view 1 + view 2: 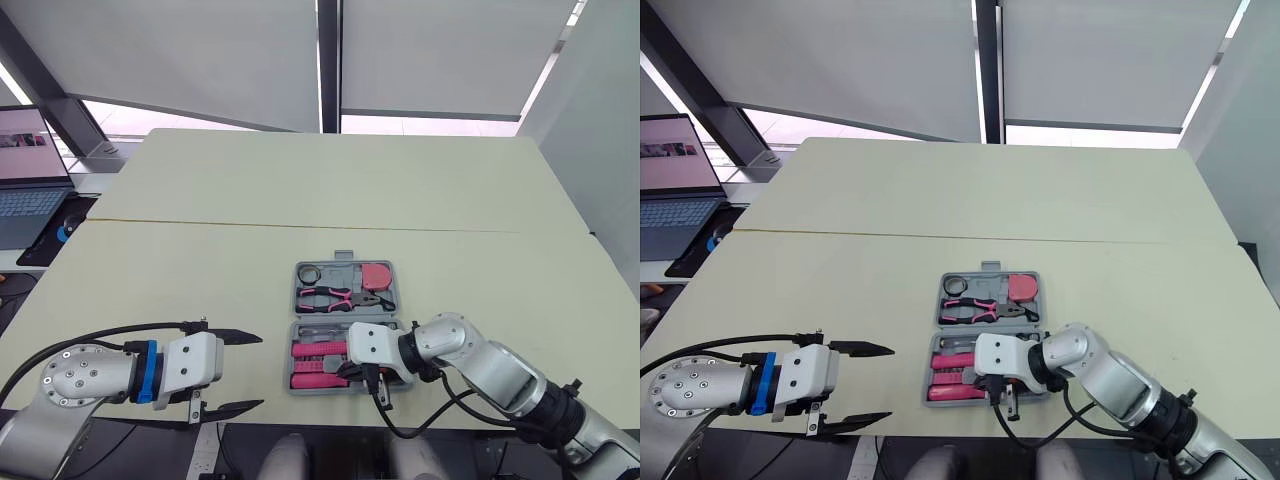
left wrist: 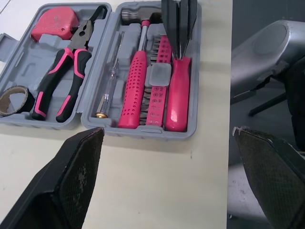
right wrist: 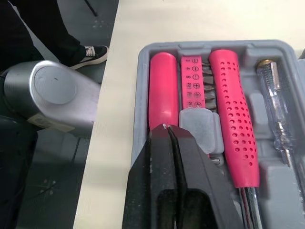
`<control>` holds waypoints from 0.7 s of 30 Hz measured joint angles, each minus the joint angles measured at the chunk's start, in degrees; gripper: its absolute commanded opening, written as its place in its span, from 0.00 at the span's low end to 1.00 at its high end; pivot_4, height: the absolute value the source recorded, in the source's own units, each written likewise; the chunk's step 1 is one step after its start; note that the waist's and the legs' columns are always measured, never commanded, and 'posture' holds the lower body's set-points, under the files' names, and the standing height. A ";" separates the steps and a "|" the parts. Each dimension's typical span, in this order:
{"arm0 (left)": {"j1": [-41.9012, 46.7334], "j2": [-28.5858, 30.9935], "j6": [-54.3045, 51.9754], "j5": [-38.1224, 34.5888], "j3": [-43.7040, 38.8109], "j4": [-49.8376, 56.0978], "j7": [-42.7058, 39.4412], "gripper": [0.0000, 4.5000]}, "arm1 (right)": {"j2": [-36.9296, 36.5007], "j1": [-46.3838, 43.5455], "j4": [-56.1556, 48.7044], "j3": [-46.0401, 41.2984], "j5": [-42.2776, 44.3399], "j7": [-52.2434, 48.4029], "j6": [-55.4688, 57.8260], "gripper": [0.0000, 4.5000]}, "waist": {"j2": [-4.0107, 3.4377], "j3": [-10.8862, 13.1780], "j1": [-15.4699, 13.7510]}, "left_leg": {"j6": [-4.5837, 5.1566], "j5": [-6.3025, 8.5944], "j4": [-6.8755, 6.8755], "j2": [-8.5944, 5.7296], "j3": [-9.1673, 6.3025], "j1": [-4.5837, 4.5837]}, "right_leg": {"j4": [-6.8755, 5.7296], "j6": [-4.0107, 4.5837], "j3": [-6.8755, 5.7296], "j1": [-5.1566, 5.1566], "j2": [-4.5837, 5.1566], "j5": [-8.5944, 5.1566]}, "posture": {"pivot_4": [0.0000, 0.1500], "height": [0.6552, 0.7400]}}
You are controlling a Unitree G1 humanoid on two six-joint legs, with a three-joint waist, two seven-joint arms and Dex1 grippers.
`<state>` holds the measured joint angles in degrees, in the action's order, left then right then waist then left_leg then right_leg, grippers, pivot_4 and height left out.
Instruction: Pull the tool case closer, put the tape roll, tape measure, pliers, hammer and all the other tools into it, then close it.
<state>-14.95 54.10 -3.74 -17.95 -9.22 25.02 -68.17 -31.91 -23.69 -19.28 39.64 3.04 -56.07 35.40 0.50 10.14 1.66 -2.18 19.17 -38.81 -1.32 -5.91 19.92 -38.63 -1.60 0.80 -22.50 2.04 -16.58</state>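
Lying open at the near edge of the table (image 1: 300, 200), tool case (image 2: 138, 133) holds pliers (image 1: 335, 296), hammer (image 2: 136, 81), tape measure (image 1: 377, 274). Right gripper (image 3: 167, 129), fingers pressed together and empty, tips on a pink handle (image 3: 162, 90); left gripper (image 1: 260, 370), spread wide and empty, hovers left of the case.

Bright, even daylight through the blinds (image 1: 200, 60) leaves only soft shadows.

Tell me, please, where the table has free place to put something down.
Free: the wide beige tabletop beyond the open grey plastic tool case; also the strip between the case and the open left gripper. Crowded: the case's near half, where the shut right gripper sits over pink handles.
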 measured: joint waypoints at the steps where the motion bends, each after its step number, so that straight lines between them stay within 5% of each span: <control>1: -0.08 0.00 -0.02 0.00 0.00 0.05 0.02 1.00 | 0.16 -0.01 0.89 0.40 -0.77 -0.03 -0.67 0.01 | 0.00 0.00 0.00 | 0.00 0.00 0.00 0.00 0.00 0.00 | 0.00 0.00 0.00 0.00 0.00 0.00 | 1.00 1.00; 8: -0.28 0.30 -2.63 -0.09 0.00 0.37 -0.01 1.00 | 1.59 0.13 4.77 0.93 -4.78 1.02 -6.31 0.01 | 0.01 -0.01 0.01 | 0.00 0.00 0.00 0.00 0.00 -0.03 | -0.01 0.00 0.00 0.02 -0.01 0.00 | 1.00 1.00; 14: -0.47 0.21 -7.38 -1.78 -1.54 0.26 1.50 1.00 | 3.65 3.26 1.24 -3.30 -0.12 0.93 -4.16 0.01 | 0.00 0.00 0.00 | 0.00 0.00 0.00 0.00 -0.01 -0.01 | -0.05 0.00 0.01 -0.01 -0.01 0.00 | 1.00 1.00; 18: 1.76 -2.17 -11.28 -2.85 -4.17 -1.65 5.90 1.00 | 0.56 6.10 -3.25 -15.16 5.59 1.10 -4.39 0.01 | -0.01 0.00 -0.30 | 0.00 0.00 -0.01 -0.05 -0.06 -0.01 | 0.00 0.00 -0.03 0.07 0.03 0.00 | 1.00 1.00; 21: 4.05 -5.39 -13.65 -5.11 -5.13 -4.12 8.79 0.87 | -4.01 9.81 -2.73 -25.24 9.13 0.87 -6.00 0.00 | 0.03 0.00 -0.82 | 0.00 0.00 -0.02 -0.07 -0.12 -0.02 | 0.07 0.00 -0.07 0.17 0.03 0.00 | 1.00 1.00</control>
<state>-10.90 48.71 -17.39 -23.06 -14.35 20.90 -59.38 -35.92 -13.88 -22.01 14.40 12.17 -55.20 29.39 0.53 10.13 0.84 -2.18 19.17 -38.83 -1.39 -6.03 19.90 -38.56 -1.61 0.73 -22.33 2.07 -16.58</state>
